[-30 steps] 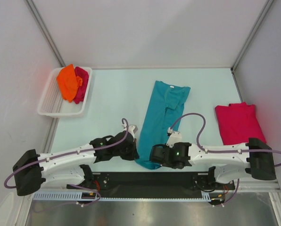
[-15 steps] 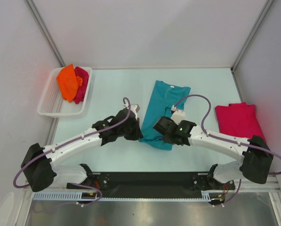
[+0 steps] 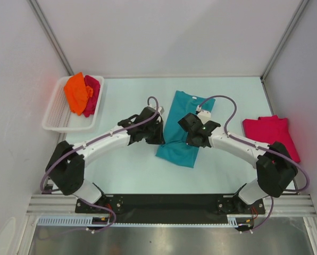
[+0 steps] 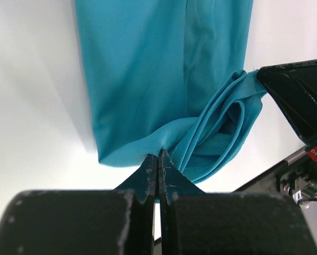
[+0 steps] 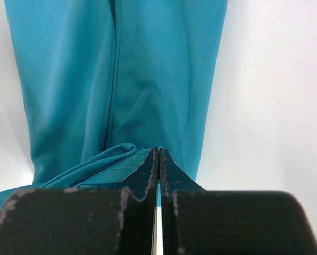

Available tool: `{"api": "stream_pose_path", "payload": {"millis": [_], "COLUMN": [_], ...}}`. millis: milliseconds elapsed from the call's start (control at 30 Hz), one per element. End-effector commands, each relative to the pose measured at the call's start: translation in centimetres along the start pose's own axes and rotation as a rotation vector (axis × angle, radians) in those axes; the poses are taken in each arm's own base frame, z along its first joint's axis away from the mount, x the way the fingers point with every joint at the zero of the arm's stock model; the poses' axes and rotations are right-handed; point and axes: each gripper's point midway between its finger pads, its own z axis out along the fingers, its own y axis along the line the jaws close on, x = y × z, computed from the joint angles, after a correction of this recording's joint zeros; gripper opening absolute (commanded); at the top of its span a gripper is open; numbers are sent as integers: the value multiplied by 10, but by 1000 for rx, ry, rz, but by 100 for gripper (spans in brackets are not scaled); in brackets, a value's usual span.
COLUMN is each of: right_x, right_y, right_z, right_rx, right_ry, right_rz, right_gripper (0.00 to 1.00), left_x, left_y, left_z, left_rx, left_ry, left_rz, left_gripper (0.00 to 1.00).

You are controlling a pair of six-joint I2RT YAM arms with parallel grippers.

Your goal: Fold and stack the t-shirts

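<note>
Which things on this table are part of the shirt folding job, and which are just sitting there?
Part of the job:
teal t-shirt, pinched by left claw and right claw
orange t-shirt
crumpled crimson-pink t-shirt
folded crimson-pink t-shirt

Just lying about:
white slatted basket

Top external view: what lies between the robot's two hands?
The soft teal cotton t-shirt, pinched by the left hand and right hand, spans the gap in the top view.

From above, the wrists hide the fingertips of the left gripper (image 4: 158, 162) and right gripper (image 5: 158, 159) and the pinched hem of the teal t-shirt (image 3: 175, 153). In both wrist views that shirt runs off the top edge. The orange t-shirt (image 3: 76, 93) covers part of a crimson-pink t-shirt (image 3: 93, 94).
</note>
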Motion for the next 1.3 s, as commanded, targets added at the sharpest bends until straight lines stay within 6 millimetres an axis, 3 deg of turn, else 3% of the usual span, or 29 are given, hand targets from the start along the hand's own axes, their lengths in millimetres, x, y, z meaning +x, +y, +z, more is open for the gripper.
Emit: {"api": "stream_pose_path", "payload": {"millis": [0, 467, 867, 1267], "right_x": [-29, -32, -44, -59], "right_y": [8, -3, -13, -18], "right_z": [3, 23, 30, 48], "right_rx": [-18, 58, 117, 144], "right_ry": [-54, -52, -110, -122], "right_rz": [17, 47, 85, 116], "right_gripper": [0, 0, 0, 0], "left_x": [-30, -50, -56, -77], "left_y": [-9, 5, 13, 20], "left_z": [7, 30, 52, 71], "left_rx": [44, 23, 33, 59], "left_ry": [-18, 19, 52, 64], "left_rz": [32, 9, -7, -50], "left_gripper": [0, 0, 0, 0]}}
